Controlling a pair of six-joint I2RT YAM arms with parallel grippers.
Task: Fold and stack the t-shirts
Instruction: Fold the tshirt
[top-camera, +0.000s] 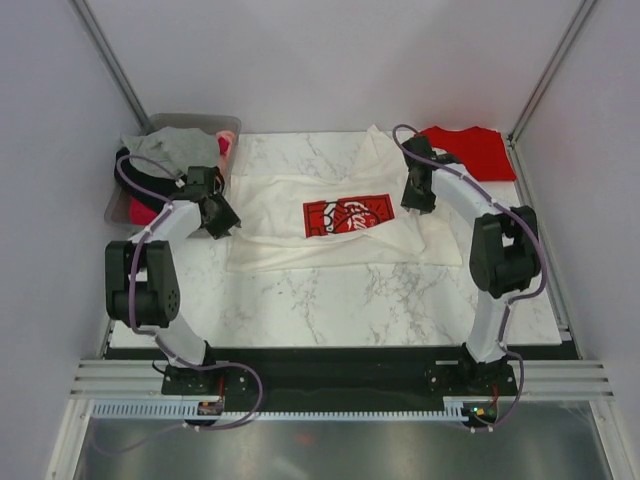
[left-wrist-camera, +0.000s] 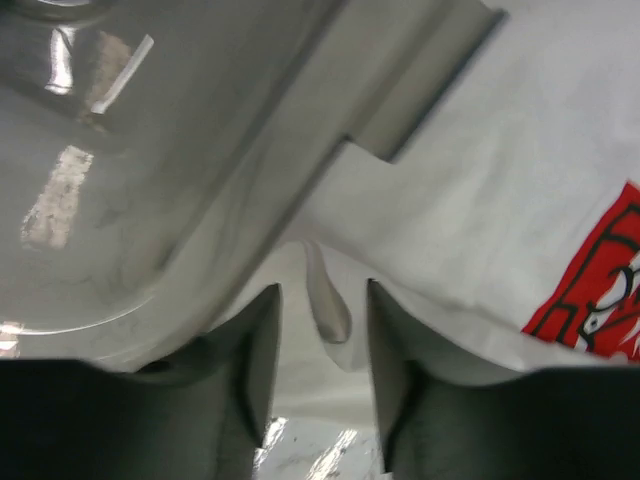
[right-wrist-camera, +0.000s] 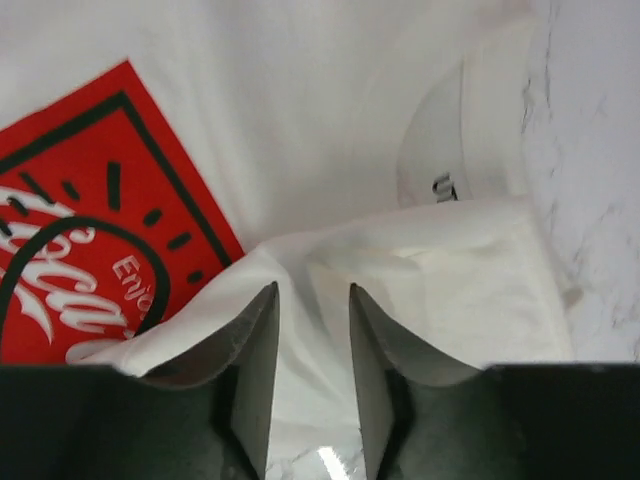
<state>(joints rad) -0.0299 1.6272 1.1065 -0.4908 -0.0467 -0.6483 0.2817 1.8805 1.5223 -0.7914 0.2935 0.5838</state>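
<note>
We've got the cream shirt (top-camera: 270, 215) spread flat on the marble bench (top-camera: 330, 295), red print (top-camera: 347, 215) up. Our left hand (left-wrist-camera: 322, 300) sits low at its left edge beside the bin (top-camera: 225, 122), slightly spread, a small ridge of cloth loose between the fingers. Our right hand (right-wrist-camera: 312, 295) is likewise a little spread over a folded flap on the right side. The red shirt (top-camera: 470, 150) lies in the far right corner.

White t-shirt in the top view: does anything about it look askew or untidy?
Yes. The white t-shirt is not flat. Its right side is bunched into loose folds, one part juts toward the far edge, and its left edge crowds the bin.
</note>
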